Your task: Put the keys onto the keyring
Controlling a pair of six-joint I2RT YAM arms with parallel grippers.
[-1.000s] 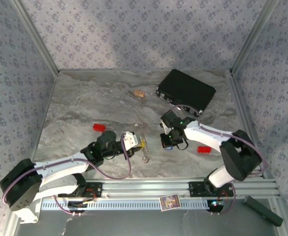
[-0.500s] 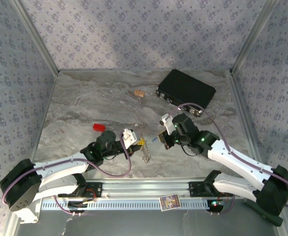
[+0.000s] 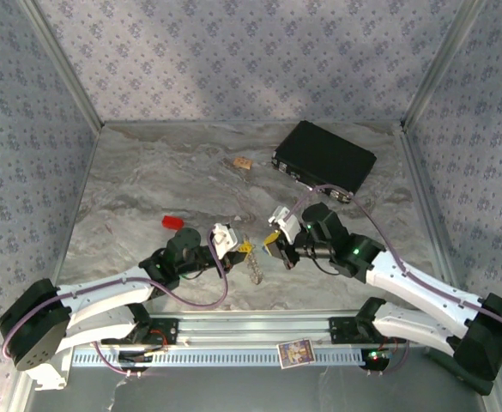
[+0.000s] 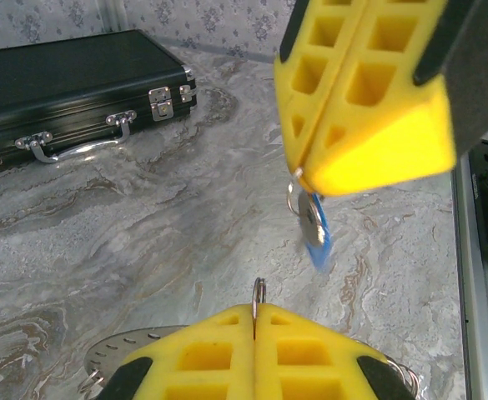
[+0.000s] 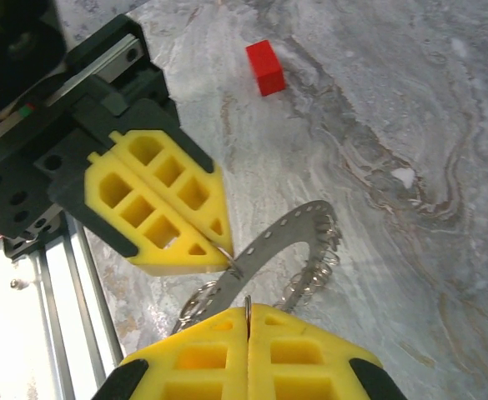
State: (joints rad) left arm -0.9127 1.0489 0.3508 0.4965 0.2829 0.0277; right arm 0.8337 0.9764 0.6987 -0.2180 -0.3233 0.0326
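The left claw (image 4: 258, 310) is clamped shut on the rim of the keyring (image 5: 287, 237), whose band hangs upright, well above the table (image 3: 148, 172). Just beyond, the right claw (image 4: 304, 177) pinches the blue key (image 4: 314, 229), which hangs lengthwise, blue end down. Farthest back lies the case (image 4: 68, 79).

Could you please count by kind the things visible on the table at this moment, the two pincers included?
Pincers (left pincer, right pincer): 2
Blue key: 1
Keyring: 1
Black case: 1
Red block: 1
Small tan item: 1
Total: 7
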